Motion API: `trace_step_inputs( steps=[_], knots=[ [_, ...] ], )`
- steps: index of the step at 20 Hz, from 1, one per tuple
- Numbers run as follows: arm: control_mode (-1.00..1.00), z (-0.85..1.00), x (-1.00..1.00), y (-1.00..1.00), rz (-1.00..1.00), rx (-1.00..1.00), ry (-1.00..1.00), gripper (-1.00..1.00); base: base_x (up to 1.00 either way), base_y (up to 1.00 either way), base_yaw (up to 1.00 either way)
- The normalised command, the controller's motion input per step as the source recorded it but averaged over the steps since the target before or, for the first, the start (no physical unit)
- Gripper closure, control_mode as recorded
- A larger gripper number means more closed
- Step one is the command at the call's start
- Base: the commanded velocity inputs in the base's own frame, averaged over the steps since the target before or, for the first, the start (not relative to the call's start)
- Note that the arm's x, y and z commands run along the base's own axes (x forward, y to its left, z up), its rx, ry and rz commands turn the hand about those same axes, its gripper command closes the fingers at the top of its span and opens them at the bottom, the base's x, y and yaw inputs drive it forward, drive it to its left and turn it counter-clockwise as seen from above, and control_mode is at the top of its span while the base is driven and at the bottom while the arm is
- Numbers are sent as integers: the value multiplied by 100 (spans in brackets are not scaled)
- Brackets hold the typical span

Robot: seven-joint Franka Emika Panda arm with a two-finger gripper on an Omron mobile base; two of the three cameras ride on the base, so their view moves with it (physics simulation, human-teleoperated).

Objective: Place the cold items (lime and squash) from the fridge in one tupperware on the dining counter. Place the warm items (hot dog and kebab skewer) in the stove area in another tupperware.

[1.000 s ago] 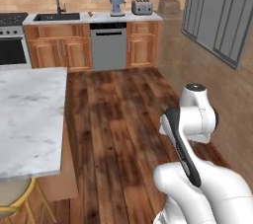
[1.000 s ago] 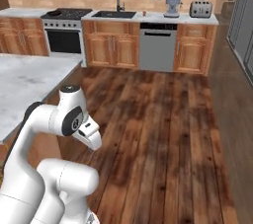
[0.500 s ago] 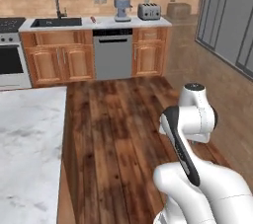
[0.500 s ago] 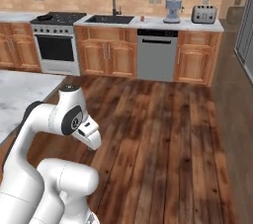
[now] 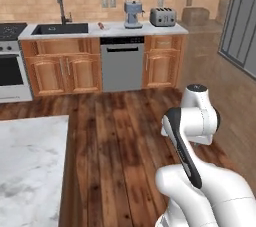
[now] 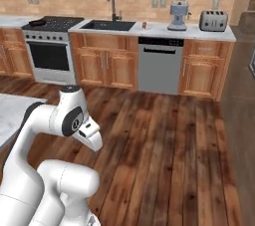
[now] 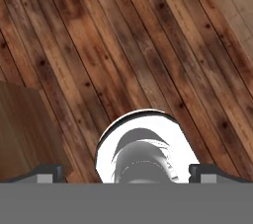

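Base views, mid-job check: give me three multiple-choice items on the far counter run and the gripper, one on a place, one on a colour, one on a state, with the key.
1. Where does the toaster stand?
A. right of the coffee machine on the counter
B. on the stove
C. on the floor

2. What colour is the dishwasher front?
A. red
B. grey
C. wood brown

3. How do the gripper jaws stand?
A. shut on a lime
B. shut on nothing
C. open, holding nothing

Key: 1 A, both base views show it just right of the coffee machine; 2 B, its panel is grey between wooden cabinets; 3 C, the hand view shows the fingertips far apart with only the robot's own white base and wooden floor beyond.
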Motion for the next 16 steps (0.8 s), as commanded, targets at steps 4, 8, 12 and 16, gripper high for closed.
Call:
trace_step_inputs(
  steps=[4,8,12,16],
  knots=[
    [100,0,0,0,0,0,0,-100,100,0,8],
    [100,0,0,0,0,0,0,-100,100,0,8],
    [100,0,0,0,0,0,0,-100,100,0,7],
    [100,0,0,0,0,0,0,-100,100,-1,7]
  ],
)
